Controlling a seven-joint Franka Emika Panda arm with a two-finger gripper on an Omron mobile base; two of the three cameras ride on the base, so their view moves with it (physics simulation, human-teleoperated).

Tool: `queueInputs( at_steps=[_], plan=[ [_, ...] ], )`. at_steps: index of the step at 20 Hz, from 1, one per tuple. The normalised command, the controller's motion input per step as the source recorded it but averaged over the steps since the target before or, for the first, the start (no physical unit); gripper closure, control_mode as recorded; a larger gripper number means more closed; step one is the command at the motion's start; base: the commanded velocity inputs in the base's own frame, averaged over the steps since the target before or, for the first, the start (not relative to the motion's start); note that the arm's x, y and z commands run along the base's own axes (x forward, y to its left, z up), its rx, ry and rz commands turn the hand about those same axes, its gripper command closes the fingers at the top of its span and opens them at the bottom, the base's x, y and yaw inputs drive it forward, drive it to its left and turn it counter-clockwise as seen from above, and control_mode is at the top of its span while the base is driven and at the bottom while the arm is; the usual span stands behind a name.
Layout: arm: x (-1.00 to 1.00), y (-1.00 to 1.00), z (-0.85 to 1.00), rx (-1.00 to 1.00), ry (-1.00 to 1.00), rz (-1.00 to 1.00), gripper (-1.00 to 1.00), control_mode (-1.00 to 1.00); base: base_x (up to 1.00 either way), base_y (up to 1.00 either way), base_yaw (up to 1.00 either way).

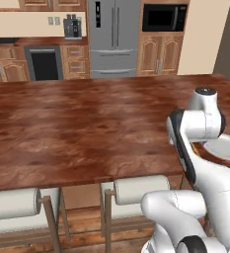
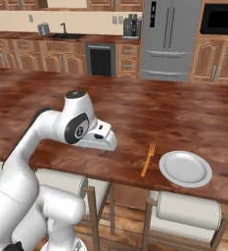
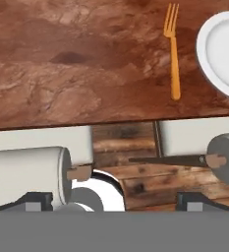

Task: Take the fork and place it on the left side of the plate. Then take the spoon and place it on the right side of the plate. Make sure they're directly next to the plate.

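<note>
Looking down, I see the orange fork (image 3: pixel 173 54) flat on the wooden counter (image 2: pixel 184 112), just left of the plate (image 3: pixel 223 51). My gripper (image 3: pixel 113 202) is wide open, holding nothing. The fork looks thin, light and stiff. I'd pinch its handle's middle.

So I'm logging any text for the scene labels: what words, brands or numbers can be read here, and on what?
None can be read.
The fork and the plate are plain.
The microwave, the fridge and the coffee machine show no legible lettering; any marks are too small and blurred.
</note>
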Motion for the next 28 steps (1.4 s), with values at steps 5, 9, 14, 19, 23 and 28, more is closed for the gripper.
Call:
queueInputs(
  at_steps=[5,9,14,19,23,28],
  plan=[
    [-0.77,0.31,0.53,-0.05,-0.37,0.03,-1.00,-1.00,0.00,0.00,0.00],
    [-0.56,0.00,0.17,-0.06,-0.58,0.06,-1.00,-1.00,0.00,0.00,0.00],
    [-0.63,0.01,0.05,-0.02,-0.53,0.03,-1.00,-1.00,0.00,0.00,0.00],
    [-0.15,0.04,0.00,-0.01,-0.09,0.00,-1.00,1.00,-0.50,0.35,0.05],
    [0.00,0.00,0.00,0.00,0.00,0.00,-1.00,1.00,-0.35,0.91,0.10],
    [0.00,0.00,0.00,0.00,0.00,0.00,-1.00,1.00,-0.06,1.00,0.01]
  ],
)
